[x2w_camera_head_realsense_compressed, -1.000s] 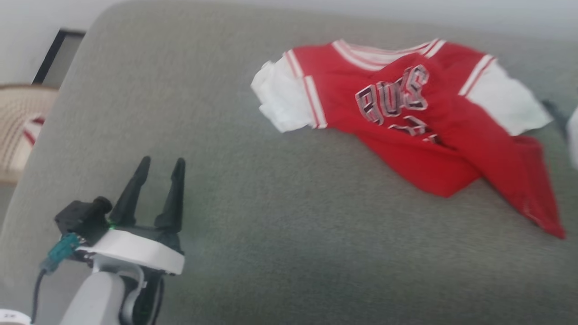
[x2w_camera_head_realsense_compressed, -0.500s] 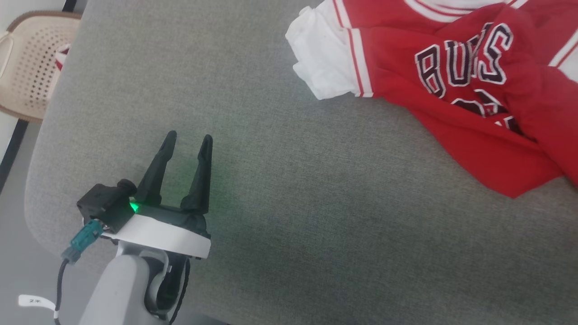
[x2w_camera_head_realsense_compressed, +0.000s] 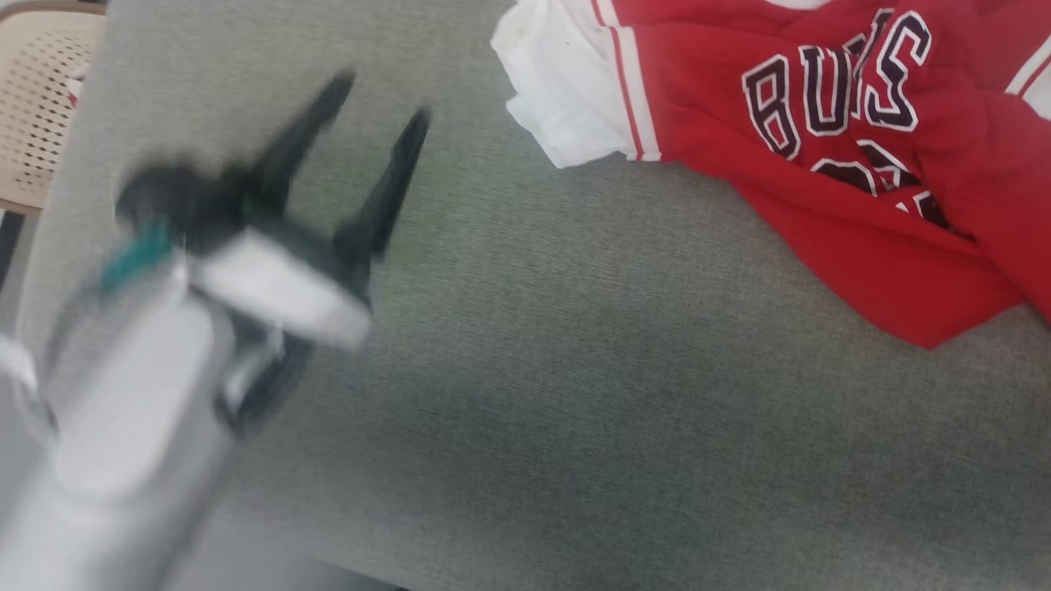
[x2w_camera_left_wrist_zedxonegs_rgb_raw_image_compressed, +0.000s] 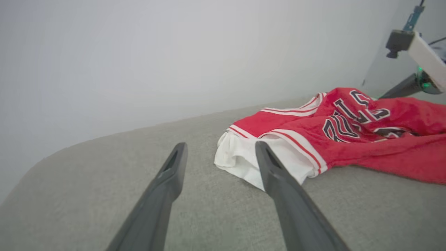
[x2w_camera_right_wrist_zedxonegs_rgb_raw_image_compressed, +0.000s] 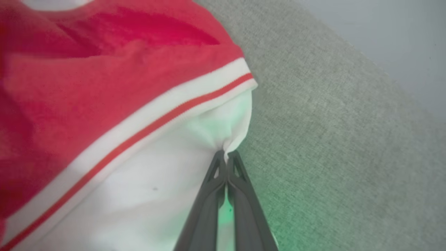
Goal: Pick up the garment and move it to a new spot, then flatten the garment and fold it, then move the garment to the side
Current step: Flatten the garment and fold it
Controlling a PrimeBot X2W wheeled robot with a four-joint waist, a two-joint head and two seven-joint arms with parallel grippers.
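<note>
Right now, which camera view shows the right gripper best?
The right wrist view: the right gripper is close and sharp, shut on the garment at its white sleeve. The left wrist view shows it small, cut off at its right edge.

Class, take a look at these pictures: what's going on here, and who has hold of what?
A robot is handling a red garment that lies crumpled on a grey cushion. Its right gripper is shut on the edge of one white sleeve. Its left gripper is open, apart from the garment, pointing toward the other sleeve. Nothing is folded yet.
</note>
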